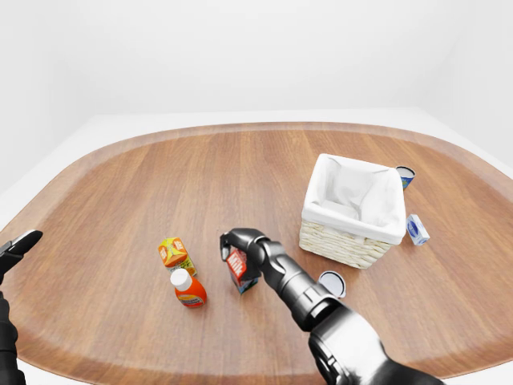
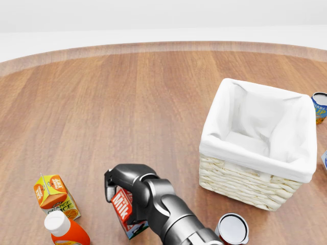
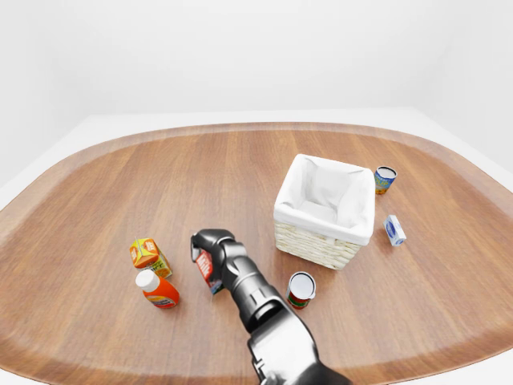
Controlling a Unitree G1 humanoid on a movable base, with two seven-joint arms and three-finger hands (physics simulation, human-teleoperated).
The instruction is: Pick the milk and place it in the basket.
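The milk carton [image 2: 124,212], red and white with "Milk" on it, stands on the wooden table [image 2: 127,102] at the head view's bottom, left of centre. My right hand [image 2: 125,184] reaches in from the bottom and its fingers close round the carton's top. The wicker basket [image 2: 240,178] with a white cloth liner stands to the right, apart from the carton, and looks empty. My left hand [image 1: 20,245] shows only at the left edge of the left-eye view, off the table's things, fingers spread.
An orange juice carton [image 2: 55,196] and an orange bottle with a white cap [image 2: 64,228] stand left of the milk. A can [image 2: 232,228] stands below the basket, another can [image 2: 320,106] and a small blue-white box [image 1: 417,229] to its right.
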